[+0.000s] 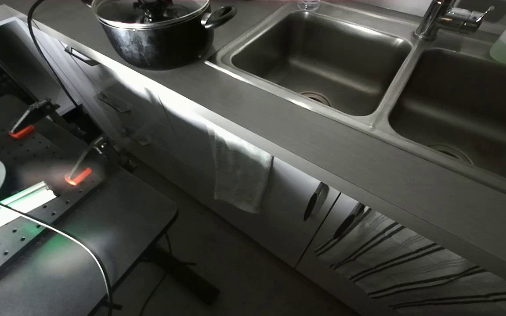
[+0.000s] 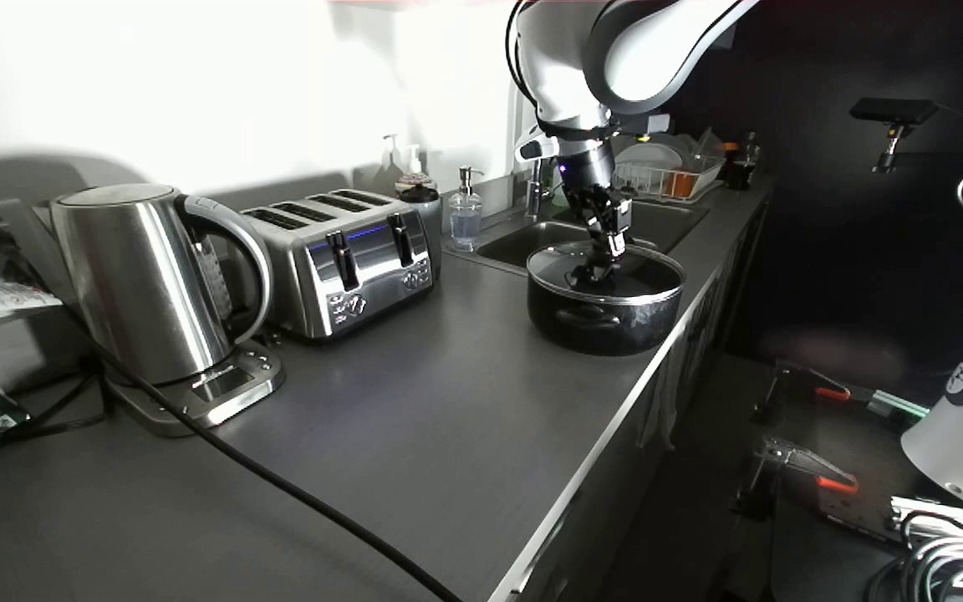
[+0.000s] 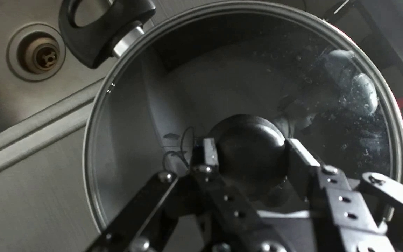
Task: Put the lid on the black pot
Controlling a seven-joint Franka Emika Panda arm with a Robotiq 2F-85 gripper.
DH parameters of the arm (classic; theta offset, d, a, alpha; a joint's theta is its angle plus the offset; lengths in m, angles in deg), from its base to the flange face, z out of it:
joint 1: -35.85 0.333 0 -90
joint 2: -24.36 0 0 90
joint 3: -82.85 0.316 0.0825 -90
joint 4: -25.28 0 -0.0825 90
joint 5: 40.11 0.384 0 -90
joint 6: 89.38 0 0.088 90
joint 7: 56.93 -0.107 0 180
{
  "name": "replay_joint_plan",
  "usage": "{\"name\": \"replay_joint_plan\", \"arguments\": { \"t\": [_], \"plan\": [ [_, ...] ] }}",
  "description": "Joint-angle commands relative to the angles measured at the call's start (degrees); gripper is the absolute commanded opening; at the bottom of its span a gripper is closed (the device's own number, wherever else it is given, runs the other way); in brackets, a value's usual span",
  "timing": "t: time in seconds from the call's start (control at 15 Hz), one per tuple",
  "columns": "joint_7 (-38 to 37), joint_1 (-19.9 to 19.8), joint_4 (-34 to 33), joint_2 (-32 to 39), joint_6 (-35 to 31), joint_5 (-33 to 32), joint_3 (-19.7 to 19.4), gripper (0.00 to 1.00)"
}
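The black pot (image 1: 160,46) stands on the counter by its front edge; it also shows in an exterior view (image 2: 607,322). Its side handle (image 3: 93,38) points toward the sink in the wrist view. The dark glass lid (image 2: 649,272) with a metal rim lies level on the pot's rim, with no gap that I can see. It fills much of the wrist view (image 3: 222,77). My gripper (image 3: 252,150) comes from above, with its fingers against both sides of the lid's round dark knob (image 3: 250,140). It also shows in an exterior view (image 2: 607,249).
A steel double sink (image 1: 389,87) with a faucet (image 1: 444,19) is beside the pot. A soap dispenser (image 2: 465,209), a toaster (image 2: 339,259) and a kettle (image 2: 143,276) stand along the wall. A black cable (image 2: 298,493) crosses the counter. A dish rack (image 2: 665,180) stands beyond the sink.
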Motion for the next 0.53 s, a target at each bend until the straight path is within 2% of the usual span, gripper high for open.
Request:
{"name": "replay_joint_plan", "arguments": {
  "t": [0.0, 0.33, 0.4, 0.47],
  "plan": [
    [-0.3, 0.2, -3.0, 1.2, 2.6, 1.1, 0.2, 0.25],
    [-0.3, 0.4, -3.7, 1.6, 3.5, 1.1, 0.4, 0.25],
    [-0.2, 0.4, -3.7, 1.5, 3.6, 1.2, 0.4, 0.46],
    [-0.1, 0.4, -3.5, 1.2, 3.6, 1.4, 0.5, 0.75]
  ]
}}
